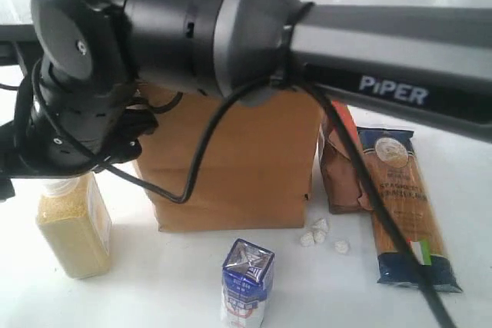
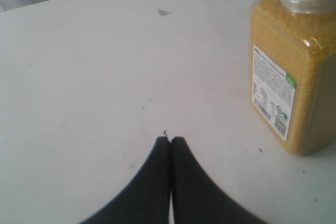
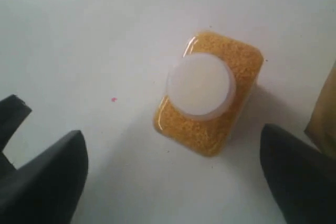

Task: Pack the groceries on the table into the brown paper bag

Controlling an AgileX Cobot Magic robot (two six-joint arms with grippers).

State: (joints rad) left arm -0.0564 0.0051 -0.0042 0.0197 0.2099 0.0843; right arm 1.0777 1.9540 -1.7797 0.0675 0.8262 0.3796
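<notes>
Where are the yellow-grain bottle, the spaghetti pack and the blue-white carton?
yellow-grain bottle (image 3: 200, 85): right wrist view, on its white cap.
spaghetti pack (image 1: 407, 197): exterior view, middle of front face.
blue-white carton (image 1: 246, 289): exterior view, front face.

Under my black right gripper (image 3: 170, 137) the bottle (image 3: 239, 61) shows yellow grain and a white cap (image 3: 201, 84) against the white table (image 3: 79, 35). Near it the paper bag (image 1: 238, 167) is plain brown, the carton (image 1: 246, 282) blue and white, the spaghetti pack (image 1: 407, 205) orange with dark blue ends
</notes>
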